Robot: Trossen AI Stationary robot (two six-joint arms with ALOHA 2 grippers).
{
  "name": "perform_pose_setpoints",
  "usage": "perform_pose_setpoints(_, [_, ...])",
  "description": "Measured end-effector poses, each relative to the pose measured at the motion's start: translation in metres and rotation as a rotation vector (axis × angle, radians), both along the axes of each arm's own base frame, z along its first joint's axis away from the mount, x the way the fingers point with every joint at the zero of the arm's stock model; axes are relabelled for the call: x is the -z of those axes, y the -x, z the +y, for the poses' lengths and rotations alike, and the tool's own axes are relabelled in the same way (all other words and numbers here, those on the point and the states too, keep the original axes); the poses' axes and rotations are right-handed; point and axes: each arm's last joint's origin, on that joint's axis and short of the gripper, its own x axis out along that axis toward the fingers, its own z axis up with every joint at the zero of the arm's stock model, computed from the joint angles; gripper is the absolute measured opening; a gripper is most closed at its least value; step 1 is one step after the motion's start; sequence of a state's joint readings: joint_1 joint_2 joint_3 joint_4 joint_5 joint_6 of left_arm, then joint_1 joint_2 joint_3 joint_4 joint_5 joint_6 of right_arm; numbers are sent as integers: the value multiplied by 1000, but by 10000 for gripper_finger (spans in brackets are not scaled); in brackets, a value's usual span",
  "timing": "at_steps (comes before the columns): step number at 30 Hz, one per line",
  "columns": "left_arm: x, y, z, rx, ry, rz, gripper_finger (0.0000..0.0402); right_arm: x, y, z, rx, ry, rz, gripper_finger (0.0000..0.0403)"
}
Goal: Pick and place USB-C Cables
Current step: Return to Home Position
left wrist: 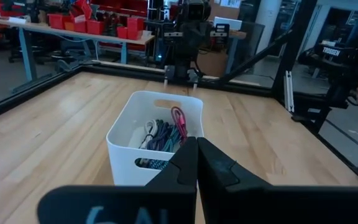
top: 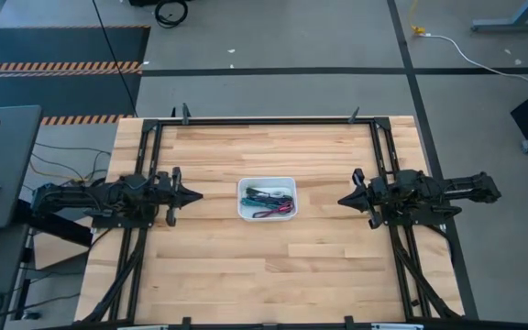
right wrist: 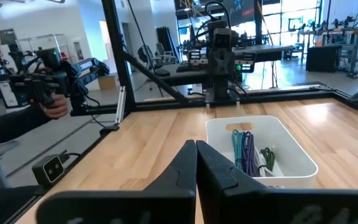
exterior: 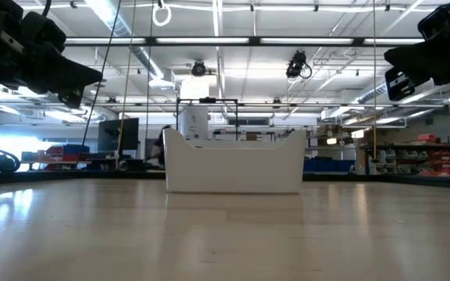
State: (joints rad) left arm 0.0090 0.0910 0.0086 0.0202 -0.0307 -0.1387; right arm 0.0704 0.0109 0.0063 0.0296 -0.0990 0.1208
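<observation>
A white bin [top: 267, 198] stands on its base at the table's middle. Inside it lie several coiled USB-C cables [top: 272, 199]: green, teal, purple, dark red and silver-white ones show in the left wrist view [left wrist: 165, 131] and the right wrist view [right wrist: 248, 154]. My left gripper [top: 196, 194] hovers above the table left of the bin, shut, pointing at it. My right gripper [top: 342, 200] hovers right of the bin, shut, pointing at it too. Both hold nothing. In the low view the bin's wall [exterior: 233, 164] hides the cables.
Black frame rails [top: 273, 120] run along the table's far edge and down both sides under the arms. Bare wood lies near and far of the bin. A person's hand holding a black device [right wrist: 55, 104] shows beyond the table's edge.
</observation>
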Motion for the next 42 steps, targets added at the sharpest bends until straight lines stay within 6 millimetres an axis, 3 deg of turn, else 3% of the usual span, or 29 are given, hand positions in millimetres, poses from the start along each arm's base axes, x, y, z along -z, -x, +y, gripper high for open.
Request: perform_pose_setpoints(42, [-2, 0, 0, 1, -46, -25, 5, 0, 0, 0, 1, 0, -1, 6])
